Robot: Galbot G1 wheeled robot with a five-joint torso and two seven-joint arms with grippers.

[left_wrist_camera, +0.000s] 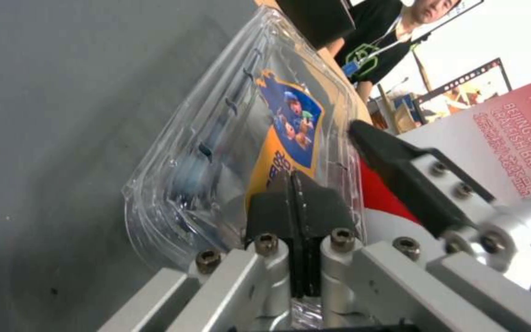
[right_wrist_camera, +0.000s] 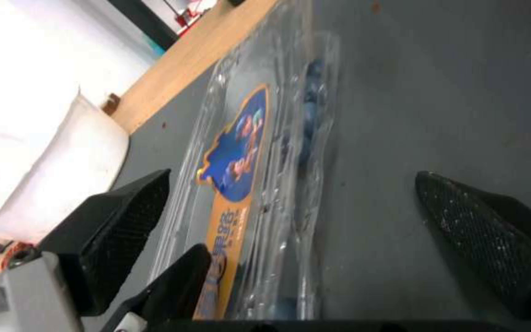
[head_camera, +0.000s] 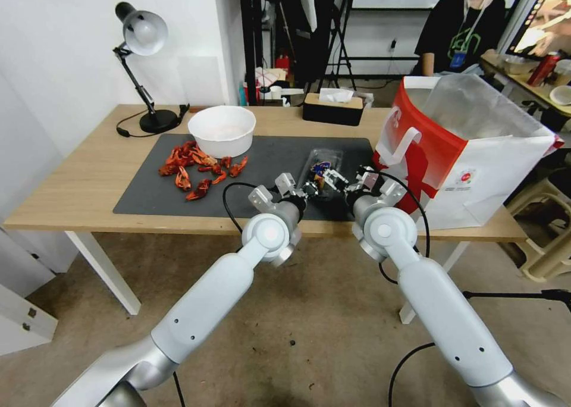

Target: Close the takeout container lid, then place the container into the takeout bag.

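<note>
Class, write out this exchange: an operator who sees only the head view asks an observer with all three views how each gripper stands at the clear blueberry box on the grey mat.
Operator: From the head view, I can't make out the left gripper. Is it open?
Observer: No. The left wrist view shows the left gripper shut, its pads pressed together at the near edge of the takeout container.
Operator: And the right gripper?
Observer: The right wrist view shows the right gripper open, with one of its fingers on each side of the container's end.
</note>
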